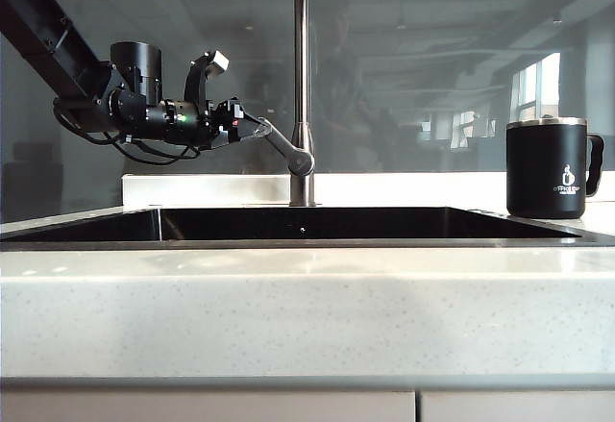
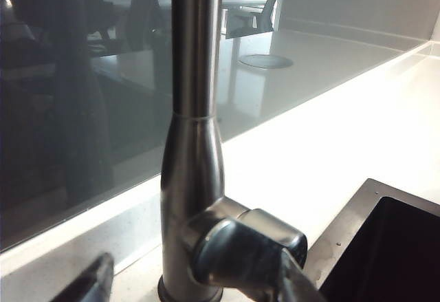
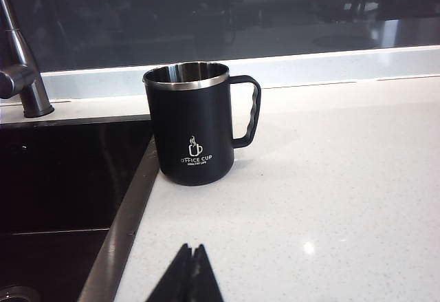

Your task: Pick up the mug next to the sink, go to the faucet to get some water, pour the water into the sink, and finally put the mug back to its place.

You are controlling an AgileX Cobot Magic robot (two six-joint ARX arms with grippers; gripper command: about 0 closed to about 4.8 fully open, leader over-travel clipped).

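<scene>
The left arm (image 1: 43, 33) is a matte black boxy beam ending in a black cylindrical wrist housing, with thin black cables looping beneath it and a small green light glowing on its side. The left gripper (image 1: 252, 126) is black too, with a curved black bracket topped by a pale grey block, small red marks near its base, and slim dark fingers. The right gripper (image 3: 192, 257) shows only two flat, pointed black fingertips (image 3: 203, 274) with sharp edges.

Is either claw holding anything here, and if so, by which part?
Nothing is clearly held. The left claw is at the faucet lever; whether it has hold of it can't be told. The right claw is shut, short of the mug.
</scene>
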